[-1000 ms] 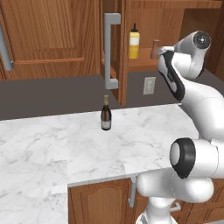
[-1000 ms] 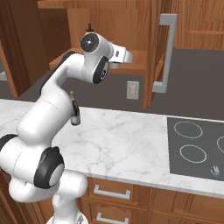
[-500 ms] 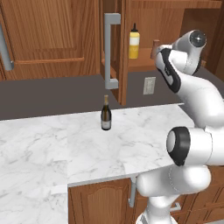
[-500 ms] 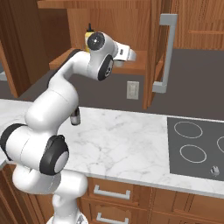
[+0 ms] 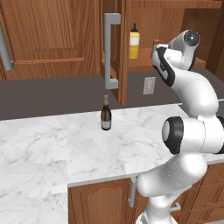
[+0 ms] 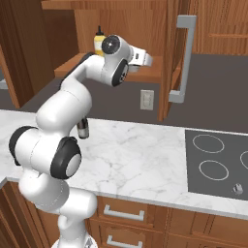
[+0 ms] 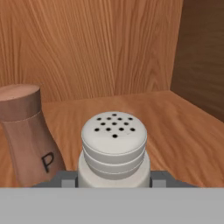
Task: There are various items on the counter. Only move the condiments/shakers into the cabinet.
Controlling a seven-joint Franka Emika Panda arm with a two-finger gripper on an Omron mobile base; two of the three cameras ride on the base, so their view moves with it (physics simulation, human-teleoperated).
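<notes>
Fingers [image 7: 65,179] grip grey shaker [image 7: 114,148] on cabinet shelf [image 7: 175,127] beside brown shaker [image 7: 26,131]; last placement, release next.

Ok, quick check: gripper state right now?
Gripper: closed on the grey shaker, inside the cabinet, beside the brown shaker.

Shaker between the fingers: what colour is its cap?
Pale grey-white, with small black holes; the shaker shows best in the hand view.
</notes>
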